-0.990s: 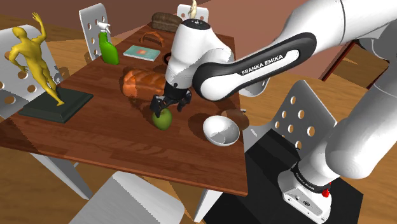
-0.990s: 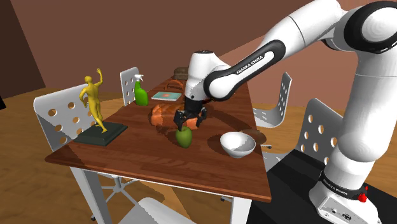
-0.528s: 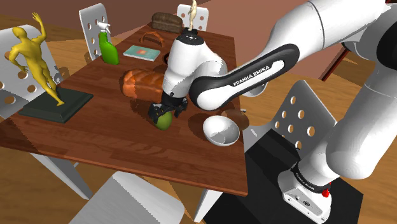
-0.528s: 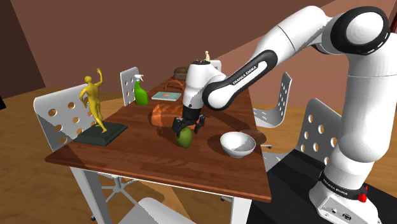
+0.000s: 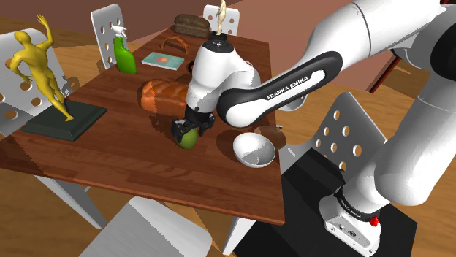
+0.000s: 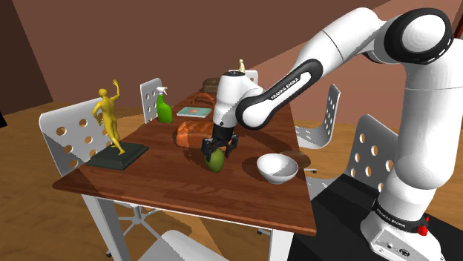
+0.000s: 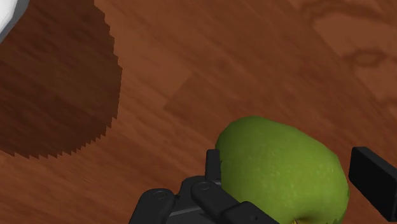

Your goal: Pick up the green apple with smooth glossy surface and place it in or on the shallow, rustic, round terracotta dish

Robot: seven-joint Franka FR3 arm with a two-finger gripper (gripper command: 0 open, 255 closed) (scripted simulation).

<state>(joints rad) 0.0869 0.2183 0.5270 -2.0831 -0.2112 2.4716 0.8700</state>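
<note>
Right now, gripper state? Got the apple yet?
Gripper: open, one finger on each side of the green apple, which is on the table. A sliver of table shows between one finger and the apple, so it is not held.

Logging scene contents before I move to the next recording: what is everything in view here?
apple: 1, green, mid-table, straddled by the tool
bowl: 1, white, on the table beside the apple, toward the stand
loaf: 1, orange-brown, just beyond the apple
figurine: 1, yellow on a dark base, shoulder view's left
spray bottle: 1, green, far left of the table
book: 1, teal, beside the bottle
brown things: 2, table's far end, hard to identify
table: 1, brown wood
chairs: at least five, white with holes, around the table
arm: 1, white, dark joints
tool: 1, black, open
stand: 1, black
</note>
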